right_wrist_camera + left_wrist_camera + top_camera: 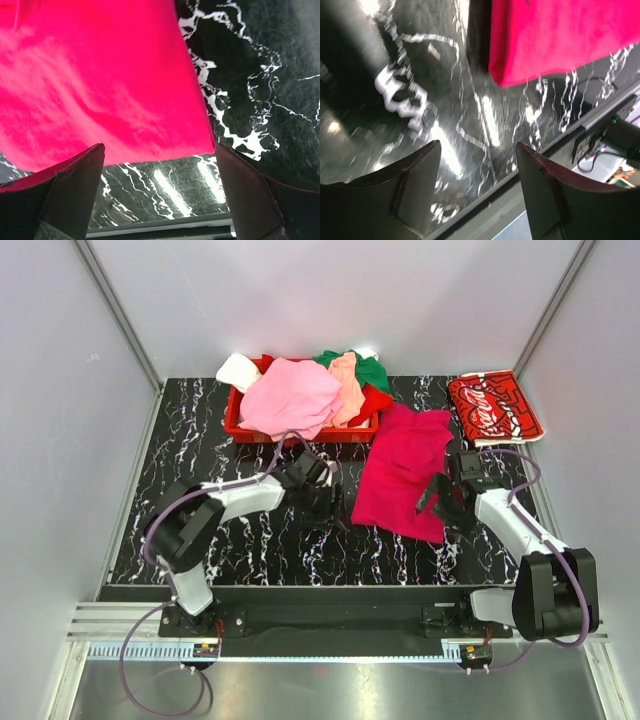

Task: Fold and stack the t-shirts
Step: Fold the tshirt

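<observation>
Though brimful of t-shirts [292, 397], red basket [235, 425] beside magenta t-shirt [405, 465]

We saw a magenta t-shirt [405, 475] of soft matt cloth, a glossy black marbled table [190, 440] and a smooth red plastic basket [235, 420].

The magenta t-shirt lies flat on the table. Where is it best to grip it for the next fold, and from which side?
Probably at its near corners. The magenta t-shirt lies flat, its near edge free on the table. The open right gripper hangs over the right corner and can come from above; the open left gripper could take the left corner from its side.
</observation>
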You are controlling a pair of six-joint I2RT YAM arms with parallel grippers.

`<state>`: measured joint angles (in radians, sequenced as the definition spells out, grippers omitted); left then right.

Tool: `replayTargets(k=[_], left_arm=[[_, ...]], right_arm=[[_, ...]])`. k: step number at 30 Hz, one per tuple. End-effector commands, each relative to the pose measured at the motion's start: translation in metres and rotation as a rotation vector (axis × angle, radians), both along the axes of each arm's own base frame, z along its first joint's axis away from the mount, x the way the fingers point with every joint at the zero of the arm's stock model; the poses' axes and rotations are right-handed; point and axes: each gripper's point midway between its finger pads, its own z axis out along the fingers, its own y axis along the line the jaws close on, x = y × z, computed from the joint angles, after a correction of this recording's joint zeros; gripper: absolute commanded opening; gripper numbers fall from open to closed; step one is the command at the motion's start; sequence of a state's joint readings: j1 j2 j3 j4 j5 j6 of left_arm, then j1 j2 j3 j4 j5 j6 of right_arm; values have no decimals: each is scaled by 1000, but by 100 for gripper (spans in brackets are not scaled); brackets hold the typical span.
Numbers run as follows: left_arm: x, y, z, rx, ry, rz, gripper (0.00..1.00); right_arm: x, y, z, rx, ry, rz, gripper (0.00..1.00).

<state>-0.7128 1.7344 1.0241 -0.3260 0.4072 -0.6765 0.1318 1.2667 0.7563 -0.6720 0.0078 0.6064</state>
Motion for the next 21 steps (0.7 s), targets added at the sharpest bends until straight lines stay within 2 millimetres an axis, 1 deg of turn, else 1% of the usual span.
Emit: replayTargets(k=[1, 2, 3, 6, 7, 8, 9, 11, 12, 13, 14, 15, 17, 18, 19, 21], left_arm=[[23, -41, 22, -124, -51, 14, 66], [23, -44, 13, -113, -37, 16, 66], [22, -49, 10, -110, -33, 21, 66], [21, -56, -1, -94, -18, 43, 66], [20, -56, -6, -87, -12, 53, 66], [20, -57, -7, -87, -13, 61, 65], [21, -58, -8, -87, -15, 78, 64], [23, -57, -10, -77, -17, 96, 63], [25, -56, -12, -71, -22, 108, 63], [26, -57, -12, -68, -25, 108, 62], [28, -57, -17, -59, -23, 112, 61], [30, -60, -16, -65, -26, 110, 61], [31, -61, -23, -56, -24, 110, 56], [33, -62, -24, -57, -28, 112, 53], [33, -63, -29, -49, -24, 112, 50], [36, -63, -32, -39, -33, 112, 48]], right_arm=[[11, 3, 7, 45, -42, -34, 100], [9, 0, 10, 44, -56, -54, 100], [5, -2, 7, 45, -50, -70, 100], [-3, -10, 9, 31, -52, -151, 100], [-8, -11, 6, 37, -37, -182, 100], [-11, -11, 7, 42, -43, -200, 100], [-18, -11, 1, 48, -28, -217, 100], [-22, -9, -1, 81, -43, -272, 98], [-29, -9, -10, 86, -28, -291, 98], [-27, -8, -10, 104, -46, -321, 98], [-28, -10, -12, 98, -49, -336, 97], [-33, -12, -16, 88, -34, -355, 96], [-36, -16, -17, 70, -30, -371, 95], [-38, -19, -19, 57, -28, -384, 91], [-39, -19, -19, 58, -28, -389, 89], [-40, -21, -19, 58, -36, -407, 85]])
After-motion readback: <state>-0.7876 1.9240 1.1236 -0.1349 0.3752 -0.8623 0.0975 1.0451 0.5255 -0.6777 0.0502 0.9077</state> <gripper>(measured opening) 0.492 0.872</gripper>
